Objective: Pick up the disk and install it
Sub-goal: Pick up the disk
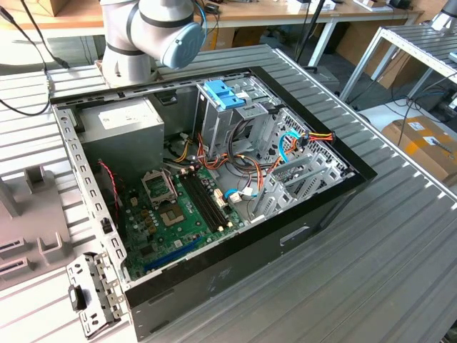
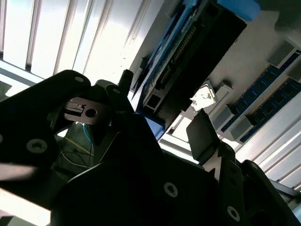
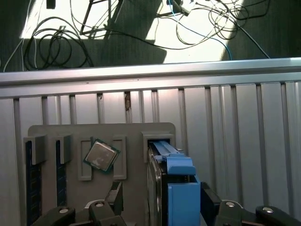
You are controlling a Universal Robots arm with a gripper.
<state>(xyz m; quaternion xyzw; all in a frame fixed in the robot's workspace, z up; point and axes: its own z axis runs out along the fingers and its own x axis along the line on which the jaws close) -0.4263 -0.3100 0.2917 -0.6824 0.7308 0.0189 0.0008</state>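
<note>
Jaws stand apart on your gripper (image 3: 162,192), one finger on each flat side of the disk (image 3: 178,172), so it straddles the disk and does not clamp it. In the first wrist view you can see a clear gap between one of the fingers (image 3: 116,197) and the disk's metal face. The other finger sits just beside the light blue carrier, and you cannot tell whether it touches. Your disk stands on edge in a slot of the grey tray (image 3: 70,134), its blue carrier end facing the camera. On that same tray a square chip (image 3: 100,154) lies tilted in its pocket just beside the disk, and two memory sticks (image 3: 29,183) stand in slots on the chip's far side. The tray rests on the ribbed metal table (image 3: 244,122), and loose cables (image 3: 56,47) lie on the floor past the table's edge. In the second wrist view the gripper (image 2: 164,101) shows dark and close, with the disk (image 2: 197,52) running between its two fingers. In the exterior view the open computer case (image 1: 235,275) lies on the table, with the tray (image 1: 28,236) at about 9 o'clock from it. Inside, the power supply (image 1: 118,128) sits at 10 o'clock and the green board (image 1: 178,214) at 7 o'clock. The drive cage (image 1: 250,118) with its blue latch (image 1: 223,93) sits at 12 o'clock, near the arm (image 1: 153,28).
</note>
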